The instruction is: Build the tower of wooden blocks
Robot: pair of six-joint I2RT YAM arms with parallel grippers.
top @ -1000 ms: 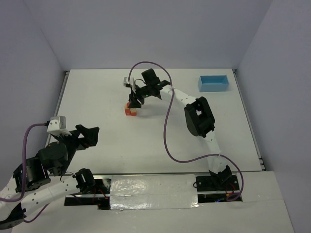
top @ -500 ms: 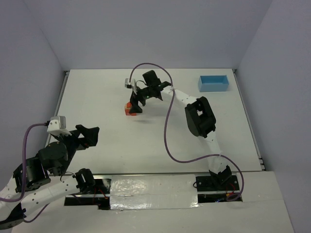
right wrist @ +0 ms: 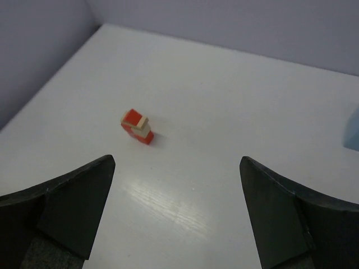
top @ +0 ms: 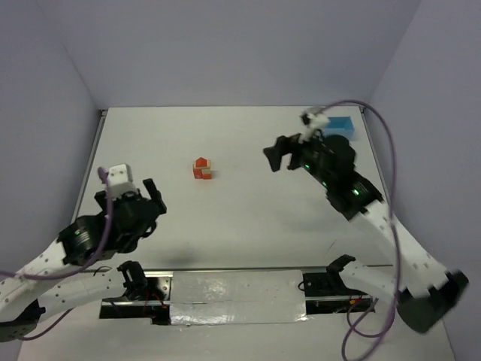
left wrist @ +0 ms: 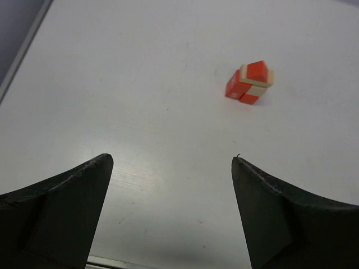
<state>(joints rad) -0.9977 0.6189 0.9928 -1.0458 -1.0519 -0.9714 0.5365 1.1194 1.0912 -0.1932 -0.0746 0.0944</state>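
The wood block tower (top: 201, 168) is a small stack of red-orange and pale tan blocks standing alone on the white table, left of centre. It lies ahead and to the right in the left wrist view (left wrist: 251, 83) and ahead and to the left in the right wrist view (right wrist: 137, 126). My right gripper (top: 276, 156) hangs open well to the right of the stack, nothing between its fingers (right wrist: 176, 162). My left gripper (top: 152, 199) is open near the table's front left, short of the stack, and holds nothing (left wrist: 171, 162).
A light blue tray (top: 344, 123) sits at the back right, partly behind my right wrist; its corner shows at the right edge of the right wrist view (right wrist: 354, 132). Grey walls close the table at the back and sides.
My right gripper has let go at the stack, opened, and swung far back to the right. The left arm has shifted slightly right and turned toward the stack.
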